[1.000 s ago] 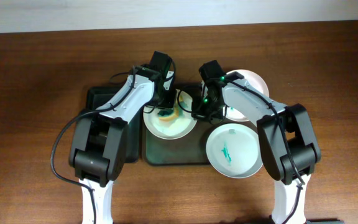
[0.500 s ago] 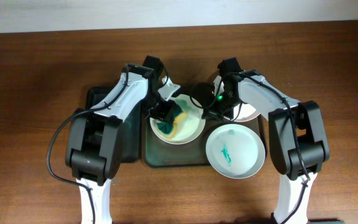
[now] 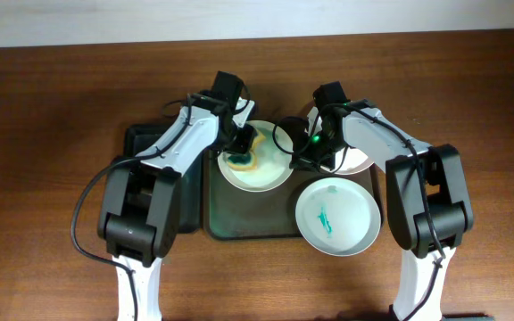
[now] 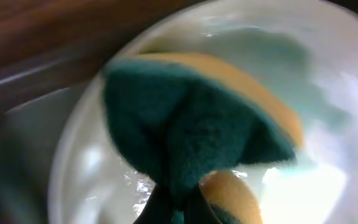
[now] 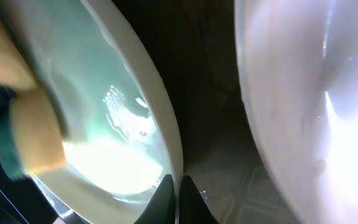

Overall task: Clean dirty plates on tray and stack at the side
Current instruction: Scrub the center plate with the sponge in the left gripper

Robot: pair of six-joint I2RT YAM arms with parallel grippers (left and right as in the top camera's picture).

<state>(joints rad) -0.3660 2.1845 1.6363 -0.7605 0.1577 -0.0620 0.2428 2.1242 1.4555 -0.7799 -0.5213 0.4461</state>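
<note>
A white plate (image 3: 266, 174) lies on the dark tray (image 3: 248, 218). My left gripper (image 3: 236, 153) is shut on a green and yellow sponge (image 4: 197, 124) and presses it on the plate's left side (image 4: 316, 155). My right gripper (image 3: 294, 162) is shut on the right rim of the same plate (image 5: 166, 134). The sponge also shows in the right wrist view (image 5: 30, 137). A second plate with green marks (image 3: 337, 216) sits at the tray's right front. A third white plate (image 3: 360, 160) lies behind it, under the right arm.
The tray's left compartment (image 3: 145, 143) is dark and holds nothing visible. Brown table (image 3: 52, 134) spreads to both sides. A pale wall edge runs along the back.
The left gripper has moved the sponge only slightly on the plate. The plate has shifted slightly back. The right gripper keeps its hold on the rim.
</note>
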